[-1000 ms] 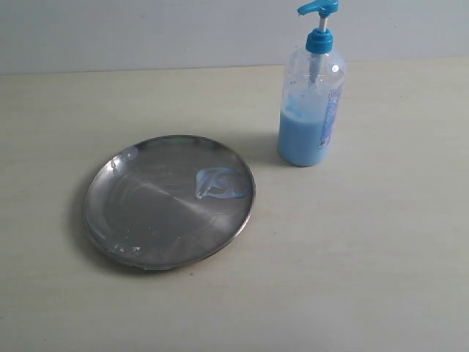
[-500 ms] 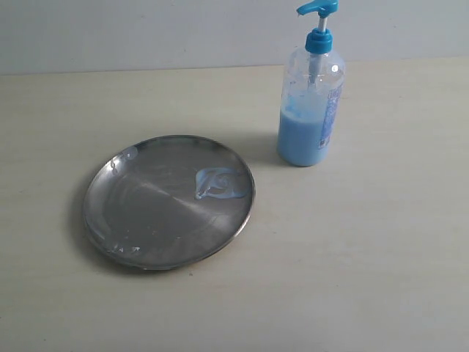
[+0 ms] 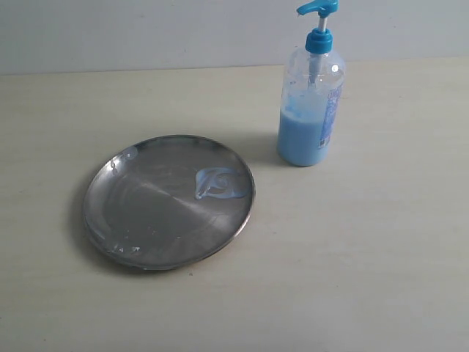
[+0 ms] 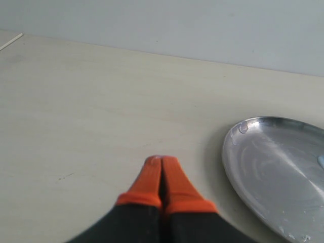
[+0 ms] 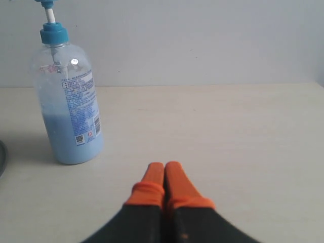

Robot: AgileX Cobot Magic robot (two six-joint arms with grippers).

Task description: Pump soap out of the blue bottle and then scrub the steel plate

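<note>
Steel plate (image 3: 143,216): round, streaky, reflective.
Soap (image 3: 218,183): pale-blue smear inside plate rim.
Blue bottle (image 3: 311,110): upright, half full.
Left fingers (image 4: 150,177): closed, empty.
Right fingers (image 5: 151,178): closed, empty.

- The plate (image 3: 143,216) is bare silver-grey metal, glossy, with a streaky sheen and a bright rim.
- The soap (image 3: 218,183) on it is an opaque, creamy pale-blue smear with a wet shine.
- The bottle (image 3: 311,95) is clear, glossy plastic, and its pump head (image 3: 320,38) is smooth solid blue plastic.
- The table (image 3: 366,257) is matt, pale cream and faintly grained.
- The left gripper (image 4: 161,161) and right gripper (image 5: 164,166) have matt orange, rubbery-looking tips over black bodies.
</note>
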